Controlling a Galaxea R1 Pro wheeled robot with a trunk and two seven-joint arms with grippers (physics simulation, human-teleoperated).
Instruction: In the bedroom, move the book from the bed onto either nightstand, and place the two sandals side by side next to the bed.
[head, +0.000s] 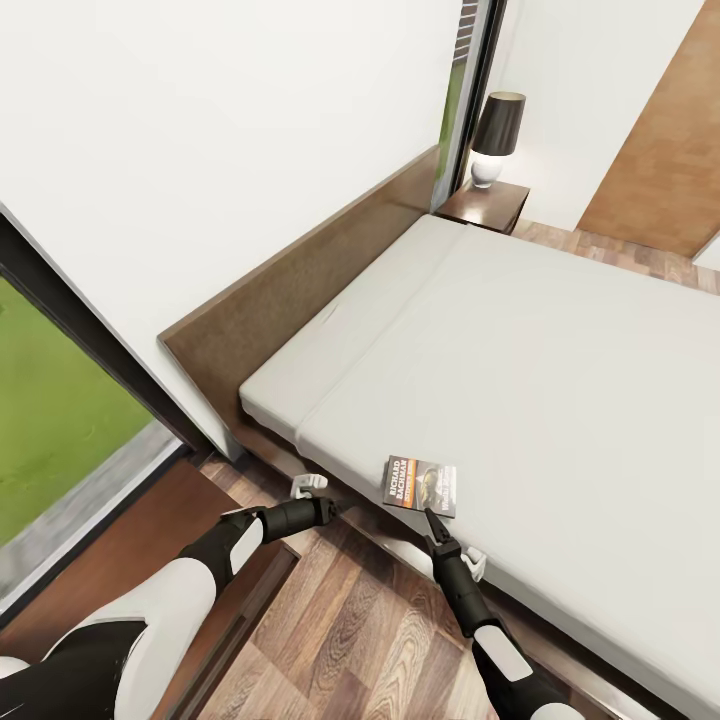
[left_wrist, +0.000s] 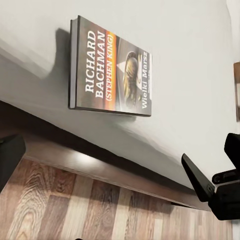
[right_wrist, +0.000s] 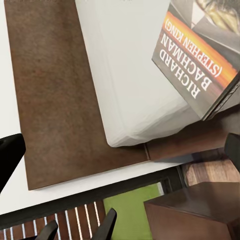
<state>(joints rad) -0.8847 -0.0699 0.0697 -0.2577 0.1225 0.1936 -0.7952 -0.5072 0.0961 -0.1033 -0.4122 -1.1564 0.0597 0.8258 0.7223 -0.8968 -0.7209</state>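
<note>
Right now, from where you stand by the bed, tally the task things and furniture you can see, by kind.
Book: 1, flat on the mattress near the bed's edge
Bed: 1
Nightstands: 2, one at each end of the headboard
Lamp: 1, on the far nightstand
Grippers: 2, left gripper, right gripper
Total: 7

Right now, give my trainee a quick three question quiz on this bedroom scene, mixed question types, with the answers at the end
1. True or false: the book lies on the bed, near the edge closest to the robot.
2. Which arm's gripper is at the book? A) left gripper B) right gripper
3. Fill in: a lamp with a dark shade stands on the far ____ beside the headboard.

Key
1. True.
2. B: the right gripper's tips are at the book's near edge; the left gripper is off to the side by the bed frame.
3. nightstand.
</note>
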